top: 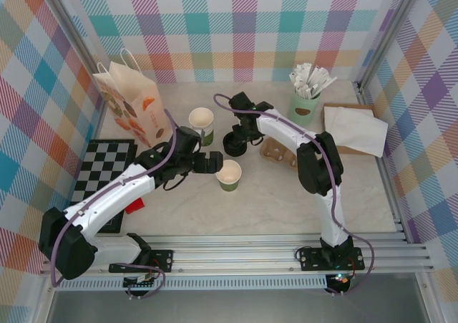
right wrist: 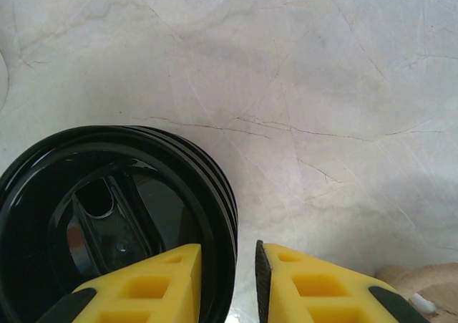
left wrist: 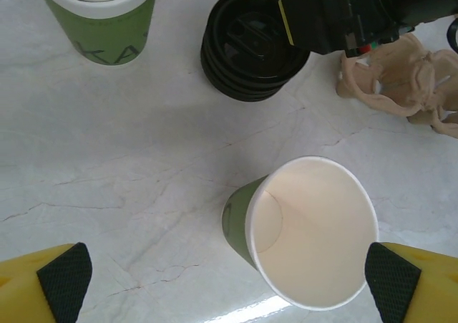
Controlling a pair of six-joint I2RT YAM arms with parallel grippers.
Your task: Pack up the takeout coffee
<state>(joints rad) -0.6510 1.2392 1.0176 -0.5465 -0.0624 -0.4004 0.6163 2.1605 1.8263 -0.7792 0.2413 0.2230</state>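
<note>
The takeout coffee cup [top: 229, 174] [left wrist: 308, 230], olive-green with a cream rim, stands upright mid-table with its mouth uncovered and nothing inside. My left gripper [top: 211, 164] [left wrist: 229, 280] is open wide above and to the left of it. The cup sits nearer the right pad [left wrist: 392, 283], with no contact visible. Behind it lies a stack of round black lids [top: 235, 145] [left wrist: 250, 47] [right wrist: 107, 223]. My right gripper [top: 237, 138] [right wrist: 229, 258] straddles that stack's rim. One finger is over the top lid and the other is outside. Its jaws are narrowly open, and marble shows between the outer pad and the rim.
A stack of lidless green cups [top: 202, 122] [left wrist: 100, 11] stands behind left. A paper bag [top: 132, 104] and checkerboard [top: 104, 169] are at the left. A moulded pulp carrier [top: 275, 151] [left wrist: 408, 79], a mint mug of sachets [top: 304, 101] and napkins [top: 356, 127] sit right.
</note>
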